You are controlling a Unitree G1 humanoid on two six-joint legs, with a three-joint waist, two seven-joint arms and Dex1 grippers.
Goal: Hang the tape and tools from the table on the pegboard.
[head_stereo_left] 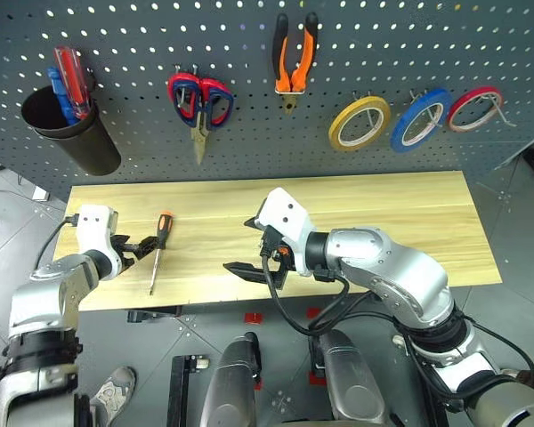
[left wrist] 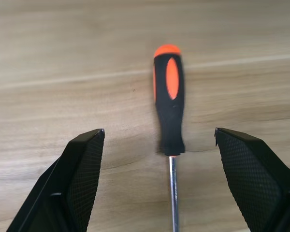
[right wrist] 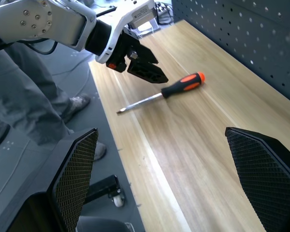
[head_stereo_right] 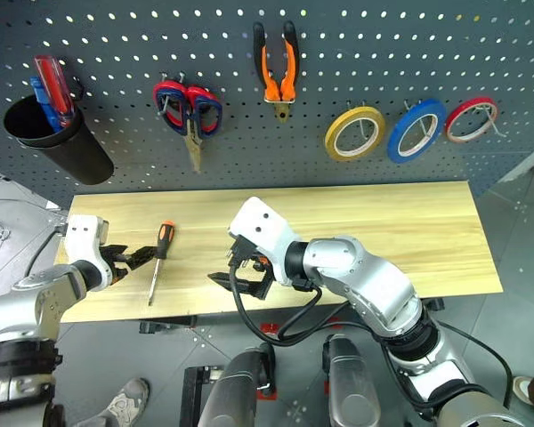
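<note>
Nearest, at lower left of the head view: left gripper (head_stereo_left: 141,246) with two black fingers spread wide, holding nothing, aimed at the slim screwdriver with orange-and-black handle (head_stereo_left: 159,245), which lies flat just beside the fingertips on the light yellowish wood-grain table (head_stereo_left: 409,222). At centre: right gripper (head_stereo_left: 256,251), jaws also wide open and empty, hanging over the front edge of the table. Farther, across the upper part of the frame, on the dark grey perforated pegboard (head_stereo_left: 133,142): orange-and-black pliers (head_stereo_left: 293,58), red-and-blue-handled scissors (head_stereo_left: 198,100) and the thin yellow tape ring (head_stereo_left: 360,122), all already on hooks. Beside the yellow ring, blue tape ring (head_stereo_left: 421,118) and red tape ring (head_stereo_left: 474,108). Judged mostly done; left to do: grasp and hang the screwdriver.
</note>
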